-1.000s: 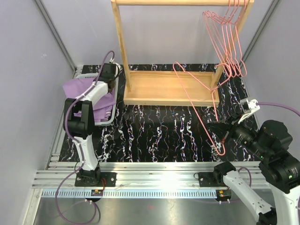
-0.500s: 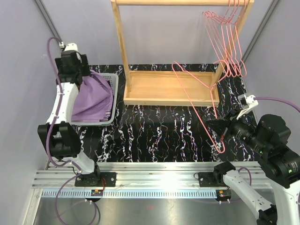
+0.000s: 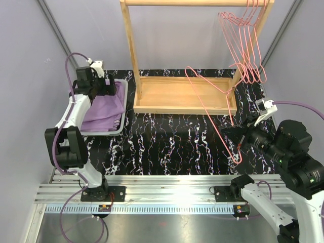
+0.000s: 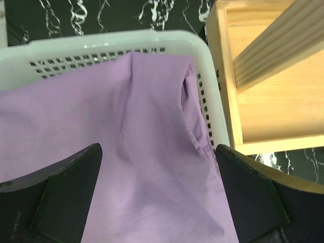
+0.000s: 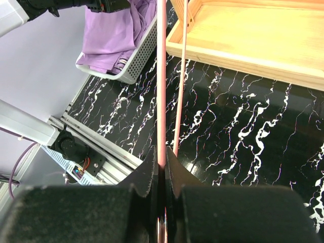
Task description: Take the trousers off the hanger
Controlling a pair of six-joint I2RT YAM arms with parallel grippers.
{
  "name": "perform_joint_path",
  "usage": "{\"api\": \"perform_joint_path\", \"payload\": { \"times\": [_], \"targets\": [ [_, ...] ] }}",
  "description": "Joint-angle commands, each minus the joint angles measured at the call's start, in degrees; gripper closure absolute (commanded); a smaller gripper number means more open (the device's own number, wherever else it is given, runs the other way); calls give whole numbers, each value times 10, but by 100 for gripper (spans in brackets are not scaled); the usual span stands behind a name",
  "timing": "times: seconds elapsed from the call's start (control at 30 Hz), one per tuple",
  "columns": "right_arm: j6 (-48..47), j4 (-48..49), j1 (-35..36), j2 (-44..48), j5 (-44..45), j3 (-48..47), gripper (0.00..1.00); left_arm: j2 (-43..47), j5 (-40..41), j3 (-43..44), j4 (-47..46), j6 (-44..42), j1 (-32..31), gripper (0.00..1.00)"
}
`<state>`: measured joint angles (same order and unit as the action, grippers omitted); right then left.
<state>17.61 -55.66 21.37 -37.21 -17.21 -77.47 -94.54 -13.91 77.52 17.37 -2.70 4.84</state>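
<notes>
Lilac-purple cloth trousers (image 4: 126, 152) lay in the far-left-corner white plastic basket (image 4: 202, 48); left gripper (image 4: 159, 192), spread wide and empty, was best raised straight; right gripper (image 5: 159, 177) pinched the pink wire hanger (image 5: 161, 76).

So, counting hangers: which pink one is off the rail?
The hanger slanting from the rack base down into the right gripper; the other hangers hang from the top rail.

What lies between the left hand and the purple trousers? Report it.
Nothing. In the left wrist view the left hand is open above the purple trousers in the white basket, with no object in the gap.
</notes>
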Motion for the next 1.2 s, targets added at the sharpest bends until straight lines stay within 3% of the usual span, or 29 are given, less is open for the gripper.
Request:
{"api": "perform_joint_path", "payload": {
  "times": [0.0,0.03,0.13,0.27,0.47,0.67,0.87,1.17],
  "targets": [
    [0,13,0,-4,-4,-20,100,40,12,26,-39,17,7,1],
    [-1,12,1,-3,-3,-19,100,49,97,19,-54,66,9,1],
    [-1,13,0,0,-4,-15,100,46,167,7,-63,146,33,1],
    [-2,17,0,0,-6,-7,100,-17,143,37,-24,163,44,1],
    [0,27,0,-6,-20,-1,100,-192,59,141,93,173,43,1],
    [1,33,1,-2,-22,7,100,-317,81,229,244,95,21,1],
    [-3,47,1,-10,-15,27,100,-284,83,213,225,106,25,1],
    [-50,63,0,-82,85,-36,100,-69,58,218,161,154,25,1]
  ]
}}
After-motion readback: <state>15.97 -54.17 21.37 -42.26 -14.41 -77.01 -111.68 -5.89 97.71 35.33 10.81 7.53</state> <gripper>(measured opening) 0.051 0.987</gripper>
